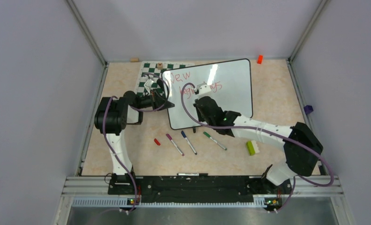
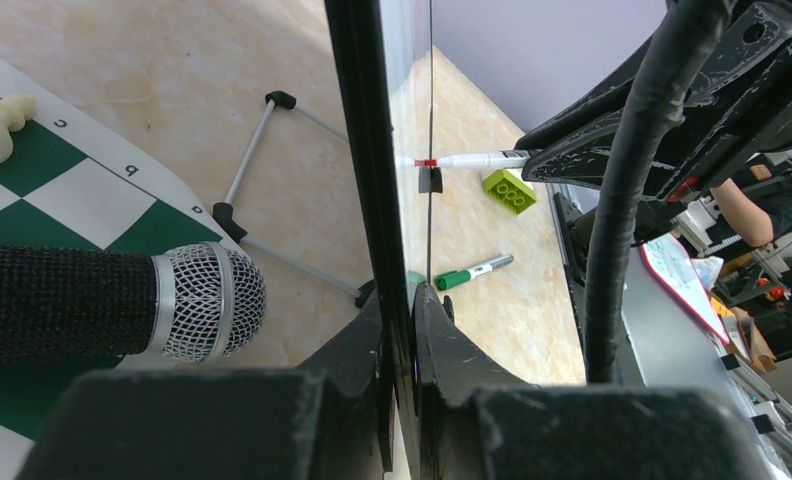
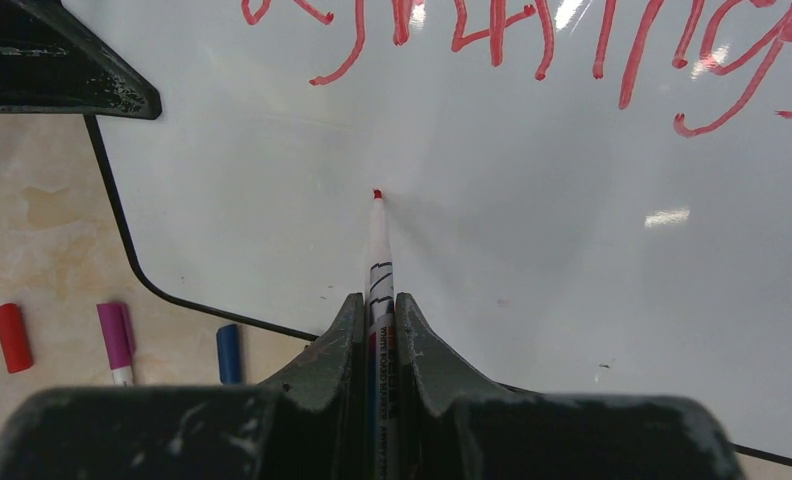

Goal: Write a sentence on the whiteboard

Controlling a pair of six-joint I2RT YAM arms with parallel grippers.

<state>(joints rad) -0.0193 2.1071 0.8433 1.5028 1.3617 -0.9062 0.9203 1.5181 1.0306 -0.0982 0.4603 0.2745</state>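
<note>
The whiteboard (image 1: pixel 233 93) stands propped near the far edge of the tabletop (image 1: pixel 127 154), with the left gripper (image 2: pixel 402 305) pressed together on its left frame, likely to steady it against writing pressure. The right gripper (image 3: pixel 376 312) pinches a red marker (image 3: pixel 378 250), its tip against the board below the 2 finished lines of the sentence (image 1: pixel 195 83), placed for line 3.

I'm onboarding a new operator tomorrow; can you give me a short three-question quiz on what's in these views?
1. True or false: the right fingers hold a red marker pointed at the whiteboard.
2. What do the left fingers clamp? A the whiteboard's edge; B the red cap; C the chess mat.
3. Fill in: ___ loose markers lie on the table in front of the whiteboard.
Key: 1 true; 2 A; 3 four.
</note>
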